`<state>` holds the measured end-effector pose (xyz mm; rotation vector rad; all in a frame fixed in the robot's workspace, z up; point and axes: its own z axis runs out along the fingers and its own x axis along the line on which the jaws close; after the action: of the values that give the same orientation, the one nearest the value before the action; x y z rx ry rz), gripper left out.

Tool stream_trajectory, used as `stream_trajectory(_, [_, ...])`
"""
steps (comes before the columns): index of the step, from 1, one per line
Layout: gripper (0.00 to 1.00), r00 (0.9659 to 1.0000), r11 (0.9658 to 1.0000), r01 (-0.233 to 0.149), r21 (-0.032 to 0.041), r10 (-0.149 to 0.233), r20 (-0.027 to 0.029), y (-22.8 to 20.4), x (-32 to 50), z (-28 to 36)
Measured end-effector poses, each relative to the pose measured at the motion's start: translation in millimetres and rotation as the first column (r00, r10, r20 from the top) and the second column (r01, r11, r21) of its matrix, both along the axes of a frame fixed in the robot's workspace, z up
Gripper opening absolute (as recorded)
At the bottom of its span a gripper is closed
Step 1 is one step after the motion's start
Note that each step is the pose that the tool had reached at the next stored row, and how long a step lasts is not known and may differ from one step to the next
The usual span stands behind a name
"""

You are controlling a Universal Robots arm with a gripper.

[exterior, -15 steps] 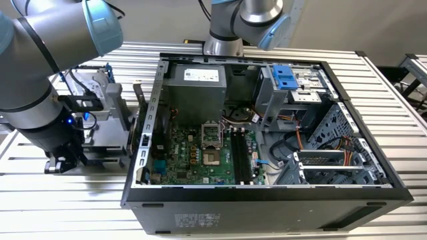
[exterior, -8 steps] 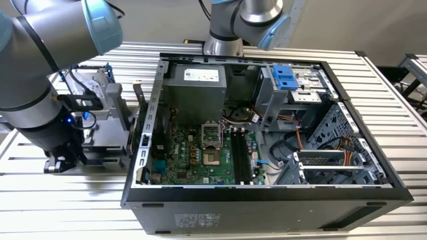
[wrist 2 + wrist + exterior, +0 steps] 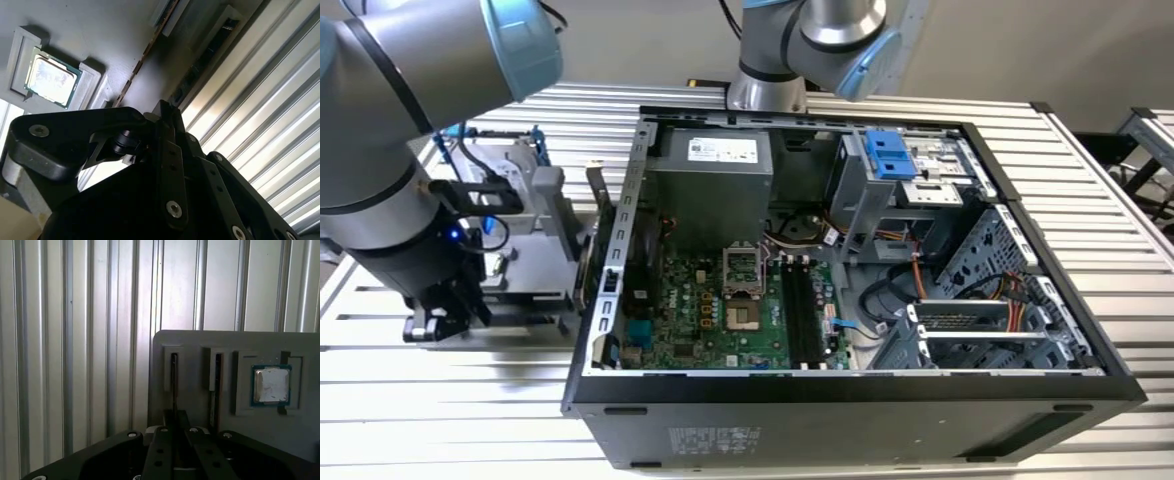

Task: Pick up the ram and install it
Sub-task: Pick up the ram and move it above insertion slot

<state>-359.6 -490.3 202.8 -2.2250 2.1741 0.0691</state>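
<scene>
table [image 3: 60,340]: ribbed bright metal | tray [image 3: 200,342]: matt grey plastic | chip [image 3: 271,385]: shiny metal lid | gripper [image 3: 176,420]: matt black

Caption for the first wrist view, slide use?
Gripper lined up with the ram, edge-on in a grey holder slot, processor chip seated alongside.

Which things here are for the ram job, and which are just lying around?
For the job: thin dark ram stick in the grey slotted holder; black tool; long black motherboard slots.
Just lying about: square silver processor chip; blue plastic drive bracket.
</scene>
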Motion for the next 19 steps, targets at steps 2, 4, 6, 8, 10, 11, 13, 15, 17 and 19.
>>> stream_trajectory(2, [0.00,1.0000,1.0000,0.000,0.0000,0.000,0.0000,0.0,0.0,1.7])
stream_trajectory(4, [0.00,1.0000,1.0000,0.000,0.0000,0.000,-0.0001,0.0,0.0,3.3])
stream_trajectory(6, [0.00,1.0000,1.0000,0.000,0.0000,0.000,0.0000,0.0,0.0,5.0])
stream_trajectory(8, [0.00,1.0000,1.0000,0.000,-0.0001,0.000,-0.0002,0.0,0.0,7.5])
stream_trajectory(10, [0.00,1.0000,1.0000,0.000,0.0000,0.000,-0.0001,0.0,0.0,9.9])
stream_trajectory(11, [0.00,1.0000,1.0000,0.000,0.0000,0.000,-0.0001,0.0,0.0,11.2])
stream_trajectory(13, [0.00,1.0000,1.0000,0.000,0.0000,0.000,-0.0001,0.0,0.0,13.6])
stream_trajectory(15, [0.00,1.0000,1.0000,0.000,0.0000,0.000,0.0000,0.0,0.0,15.7])
stream_trajectory(17, [0.00,1.0000,1.0000,0.000,0.0000,0.000,0.0000,0.0,0.0,17.7])
stream_trajectory(19, [0.00,1.0000,1.0000,0.000,0.0001,0.000,0.0001,0.0,0.0,18.7])
